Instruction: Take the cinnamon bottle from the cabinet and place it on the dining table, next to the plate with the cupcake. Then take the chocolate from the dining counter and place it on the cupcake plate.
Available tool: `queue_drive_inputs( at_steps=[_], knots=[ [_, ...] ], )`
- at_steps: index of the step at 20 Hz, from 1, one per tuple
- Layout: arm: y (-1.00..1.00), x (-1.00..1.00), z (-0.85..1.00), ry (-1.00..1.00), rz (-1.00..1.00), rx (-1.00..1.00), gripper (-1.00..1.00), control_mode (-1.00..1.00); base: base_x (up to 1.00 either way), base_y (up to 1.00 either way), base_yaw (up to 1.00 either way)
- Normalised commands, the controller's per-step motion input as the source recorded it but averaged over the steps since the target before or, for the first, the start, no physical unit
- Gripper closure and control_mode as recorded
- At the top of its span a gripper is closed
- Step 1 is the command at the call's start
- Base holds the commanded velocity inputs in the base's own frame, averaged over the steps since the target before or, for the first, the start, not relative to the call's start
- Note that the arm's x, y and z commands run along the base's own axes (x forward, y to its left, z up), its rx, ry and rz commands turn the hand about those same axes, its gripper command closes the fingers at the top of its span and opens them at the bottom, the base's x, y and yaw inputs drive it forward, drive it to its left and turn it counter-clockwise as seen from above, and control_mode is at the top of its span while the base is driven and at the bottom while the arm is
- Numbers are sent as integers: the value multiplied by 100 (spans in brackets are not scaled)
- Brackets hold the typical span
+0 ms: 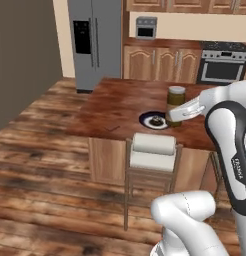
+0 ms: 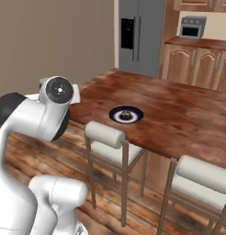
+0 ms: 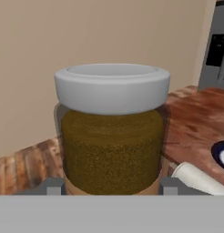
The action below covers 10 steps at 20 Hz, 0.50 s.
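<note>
My gripper (image 1: 178,113) is shut on the cinnamon bottle (image 1: 176,104), a brown jar with a greyish lid, and holds it upright in the air, well short of the plate (image 1: 146,119) and to its left. In the hand view the cinnamon bottle (image 3: 111,141) stands close between the fingertips (image 3: 54,186). The dark plate (image 2: 118,115) carries the small cupcake (image 2: 126,114) near the front edge of the dining table (image 1: 125,97). The cupcake (image 1: 156,120) also shows in the left base view. A thin flat sliver, likely the chocolate (image 1: 112,129), lies on the table left of the plate.
Two stools with white padded backs (image 2: 104,133) (image 2: 204,173) stand against the table's near side. A grey fridge (image 1: 95,42), wooden cabinets, an oven (image 1: 222,65) and a microwave (image 1: 146,27) line the far wall. My own arm (image 2: 36,119) blocks the left part of the right base view.
</note>
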Motion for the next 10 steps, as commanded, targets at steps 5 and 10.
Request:
queue_drive_inputs(
  at_steps=[5, 10],
  knots=[
    [0, 0, 0, 0, 0, 0, 100, 100, 66, 46, -10],
    [0, 0, 0, 0, 0, 0, 100, 100, 63, 40, -31]
  ],
)
